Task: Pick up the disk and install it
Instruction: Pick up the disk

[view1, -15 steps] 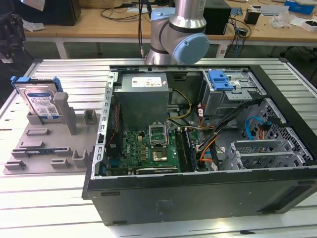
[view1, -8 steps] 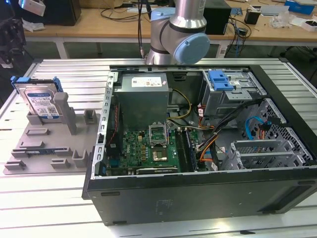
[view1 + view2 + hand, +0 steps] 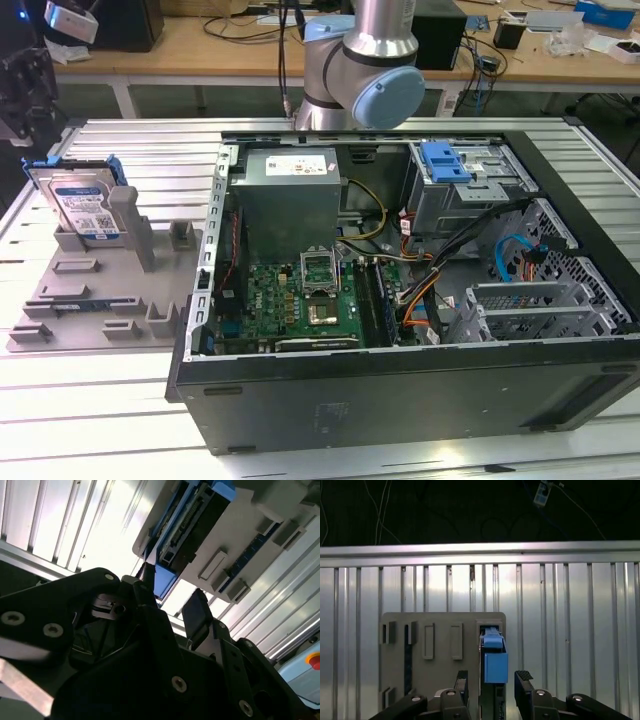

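Observation:
The disk [image 3: 85, 205], a silver drive with a white-and-blue label in a blue bracket, stands on edge in a slot of the grey holder [image 3: 100, 290] at the exterior view's left. My gripper [image 3: 25, 120] hangs above it, dark against the table's far left edge. In the first wrist view the disk's blue bracket [image 3: 495, 660] lies between my two black fingers, and the gripper [image 3: 492, 682] is open and apart from it. The second wrist view gives the same open gripper [image 3: 170, 600] over the disk's connector edge [image 3: 187, 525].
An open computer case [image 3: 400, 380] lies on the slatted metal table [image 3: 90, 420], right of the holder, with motherboard, cables and a drive cage with a blue latch [image 3: 445, 160]. The arm's base [image 3: 360, 70] stands behind the case. Benches with clutter run along the back.

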{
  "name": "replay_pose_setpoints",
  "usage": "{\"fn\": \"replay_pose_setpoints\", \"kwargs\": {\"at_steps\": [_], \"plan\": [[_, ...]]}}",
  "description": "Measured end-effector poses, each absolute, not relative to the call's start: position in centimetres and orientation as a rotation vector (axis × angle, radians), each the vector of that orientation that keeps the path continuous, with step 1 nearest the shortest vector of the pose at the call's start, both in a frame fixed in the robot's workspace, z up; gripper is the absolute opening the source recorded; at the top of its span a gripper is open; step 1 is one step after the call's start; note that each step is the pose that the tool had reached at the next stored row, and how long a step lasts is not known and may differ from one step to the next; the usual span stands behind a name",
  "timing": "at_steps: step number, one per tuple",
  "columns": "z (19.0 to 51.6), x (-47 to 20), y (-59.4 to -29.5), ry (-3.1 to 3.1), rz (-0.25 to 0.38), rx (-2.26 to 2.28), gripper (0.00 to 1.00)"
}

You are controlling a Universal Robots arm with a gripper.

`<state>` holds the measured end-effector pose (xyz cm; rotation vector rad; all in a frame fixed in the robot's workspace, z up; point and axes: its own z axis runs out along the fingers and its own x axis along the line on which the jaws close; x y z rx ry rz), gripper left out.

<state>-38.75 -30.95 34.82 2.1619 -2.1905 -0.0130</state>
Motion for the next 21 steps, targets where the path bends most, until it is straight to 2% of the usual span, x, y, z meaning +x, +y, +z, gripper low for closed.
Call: {"fn": "replay_pose_setpoints", "kwargs": {"at_steps": [21], "plan": [[33.1,-39.2,-30.5,-2.19,-0.013,2.162,0.5]]}}
